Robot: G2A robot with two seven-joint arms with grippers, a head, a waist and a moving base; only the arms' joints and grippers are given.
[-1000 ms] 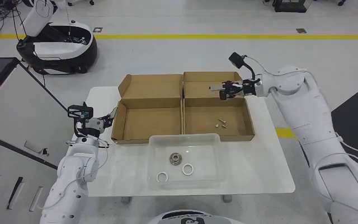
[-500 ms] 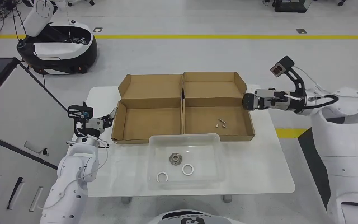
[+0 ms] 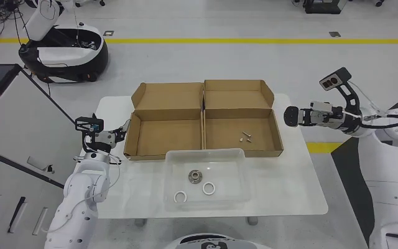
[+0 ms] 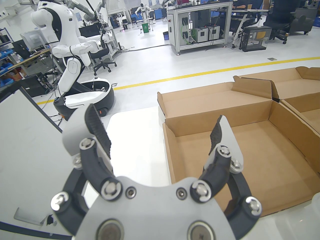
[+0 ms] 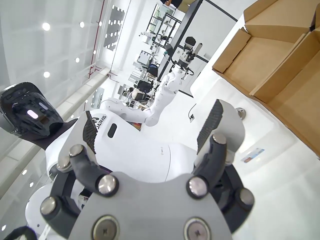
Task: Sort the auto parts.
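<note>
Left arm [image 3: 84,193], right arm [image 3: 379,124]: glossy white rounded shells, dark seams at joints. Left gripper [image 4: 156,112], right gripper [image 5: 152,109] same build: grey metal base plate, black curved links, silver round-head screws [image 5: 197,184], black ribbed pads [image 5: 208,123] on pale finger backs. Black camera box [image 3: 334,79] on stalk at right wrist. Head [image 5: 27,111]: glossy black visor, dark neck. Torso [image 5: 140,151]: white, black logo.

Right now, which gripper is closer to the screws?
The right. The right gripper hangs just outside the right box, on the side where the screws lie. The left gripper sits beyond the left box, a whole box farther off.
</note>
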